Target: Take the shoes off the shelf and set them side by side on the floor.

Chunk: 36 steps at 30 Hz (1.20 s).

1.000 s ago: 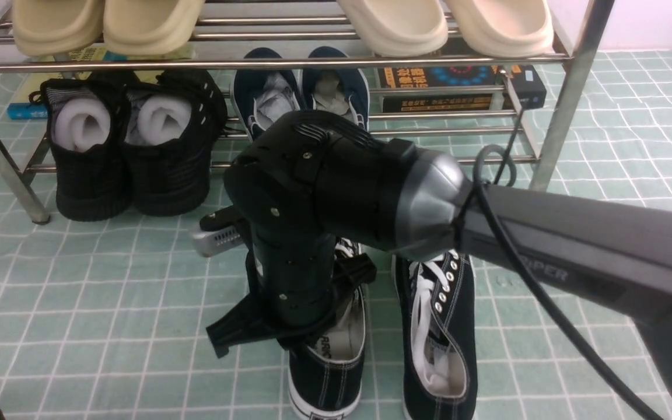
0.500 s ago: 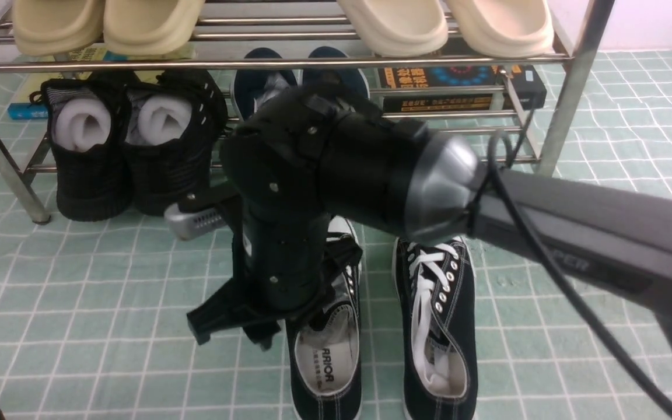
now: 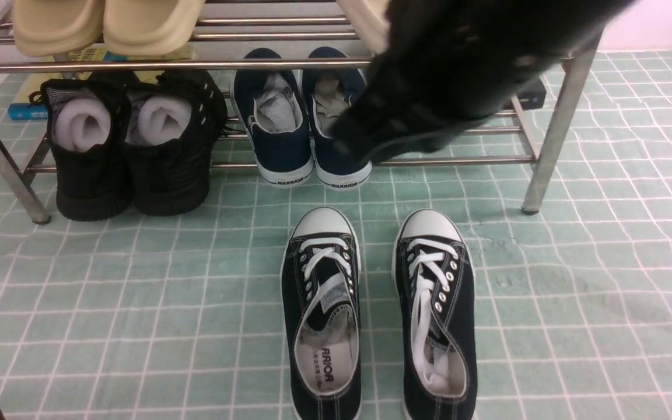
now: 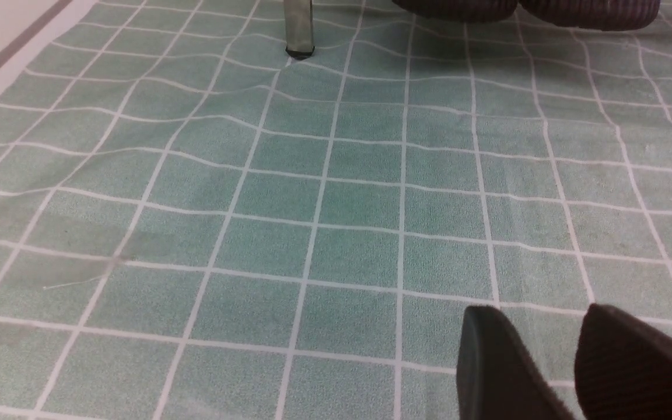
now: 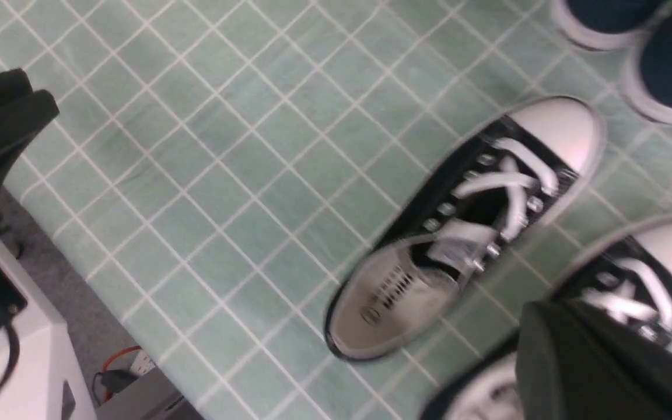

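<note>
Lying on floor (image 3: 137,303), shoes (image 3: 321,303) clear of right hand (image 5: 581,350).

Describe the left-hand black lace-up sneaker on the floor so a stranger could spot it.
Find the chrome shelf; on the green tiled floor before it stand two black canvas shoes. It is the left shoe, whose grey insole shows printed lettering, unlike the right shoe.

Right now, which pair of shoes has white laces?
The black canvas sneakers on the floor, before the shelf. The navy slip-ons and chunky black sneakers show no white laces.
</note>
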Motion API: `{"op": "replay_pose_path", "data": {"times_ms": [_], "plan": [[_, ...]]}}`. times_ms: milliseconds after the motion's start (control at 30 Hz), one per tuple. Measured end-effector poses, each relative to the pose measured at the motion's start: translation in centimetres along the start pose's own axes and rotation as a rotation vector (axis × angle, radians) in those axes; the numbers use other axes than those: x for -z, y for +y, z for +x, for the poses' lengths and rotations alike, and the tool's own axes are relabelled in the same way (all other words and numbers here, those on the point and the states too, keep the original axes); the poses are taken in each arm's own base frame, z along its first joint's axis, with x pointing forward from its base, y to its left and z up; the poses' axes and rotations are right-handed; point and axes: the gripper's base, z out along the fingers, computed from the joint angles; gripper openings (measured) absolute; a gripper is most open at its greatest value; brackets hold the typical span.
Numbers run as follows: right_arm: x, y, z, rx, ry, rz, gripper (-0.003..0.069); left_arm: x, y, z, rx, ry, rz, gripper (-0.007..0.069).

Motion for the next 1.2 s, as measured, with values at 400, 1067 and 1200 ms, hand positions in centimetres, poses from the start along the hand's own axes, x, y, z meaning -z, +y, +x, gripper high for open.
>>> {"op": "replay_pose_path", "data": {"times_ms": [400, 1067, 1200], "plan": [[4.6, -1.6, 12.5, -0.006, -0.156, 0.016, -0.0015, 0.0, 0.0, 0.0, -0.001, 0.0, 0.0, 0.0242], [-3.1, -3.4, 21.8, -0.04, -0.674, -0.031, -0.0007, 0.0, 0.0, 0.0, -0.001, 0.0, 0.0, 0.0242], [-3.4, -3.4, 22.1, -0.03, -0.663, -0.026, -0.0003, 0.0, 0.0, 0.0, -0.001, 0.0, 0.0, 0.0242]]}}
